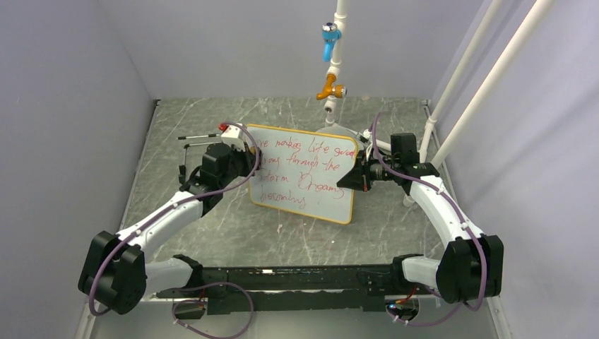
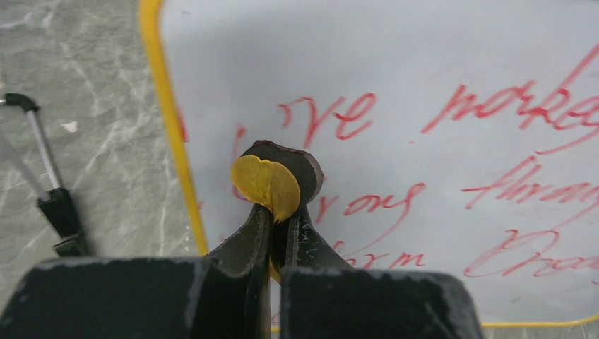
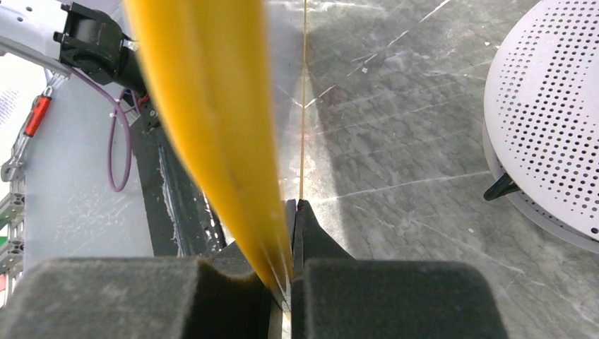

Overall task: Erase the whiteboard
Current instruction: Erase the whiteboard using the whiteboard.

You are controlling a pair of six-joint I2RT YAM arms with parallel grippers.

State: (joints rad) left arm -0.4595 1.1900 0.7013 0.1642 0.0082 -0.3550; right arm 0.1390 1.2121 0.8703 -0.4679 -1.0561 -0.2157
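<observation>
The whiteboard [image 1: 304, 173], white with an orange-tan frame and several lines of red handwriting, sits mid-table and is held at its right edge. My right gripper [image 1: 355, 176] is shut on that edge; in the right wrist view the frame [image 3: 212, 120] runs between the closed jaws of the right gripper [image 3: 291, 212]. My left gripper [image 1: 247, 159] is at the board's left side. In the left wrist view the left gripper [image 2: 281, 215] is shut on a small round yellow-and-black eraser [image 2: 272, 180], which is over the written surface [image 2: 424, 70] near the left frame.
A perforated grey disc [image 3: 551, 120] lies on the table right of the board. A red-tipped white part of my left gripper is left of the board's top corner. A white pipe with blue and orange valves [image 1: 330, 63] hangs above the far edge. White poles [image 1: 480, 85] stand at the right.
</observation>
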